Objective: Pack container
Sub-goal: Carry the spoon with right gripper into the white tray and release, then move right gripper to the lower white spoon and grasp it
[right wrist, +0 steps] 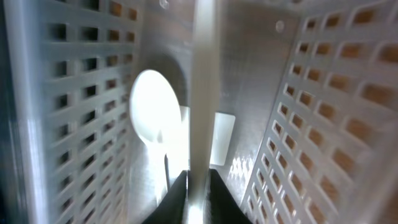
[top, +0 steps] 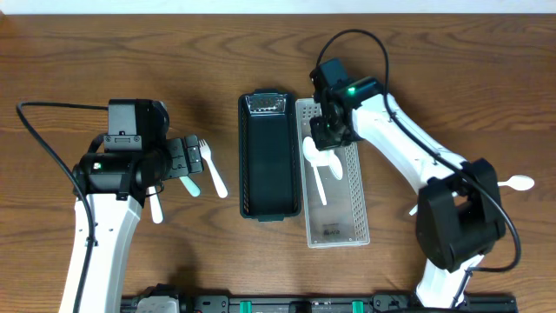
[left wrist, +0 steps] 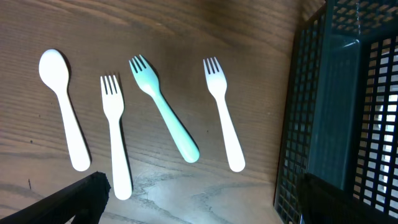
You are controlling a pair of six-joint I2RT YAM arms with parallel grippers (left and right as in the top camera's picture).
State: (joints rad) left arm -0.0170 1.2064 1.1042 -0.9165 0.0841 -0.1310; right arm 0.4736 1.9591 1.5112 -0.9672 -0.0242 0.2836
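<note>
Inside the white perforated plastic basket [top: 347, 213], our right gripper [right wrist: 198, 182] pinches a white plastic utensil [right wrist: 203, 74] lengthwise; our left gripper [top: 193, 163] gapes.

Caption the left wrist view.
A spoon, two white forks and a green fork on the table beside a dark basket.

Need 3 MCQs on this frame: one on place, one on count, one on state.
1. Right gripper hangs in: A white basket; B red bowl; C plate.
2. Forks beside the spoon: A one; B three; C five.
3. Right jaws: A open, empty; B shut on a white utensil; C hidden.
A: perforated white walls surround it.
B: two white, plus one teal fork.
B: the handle sits clamped between them.
</note>
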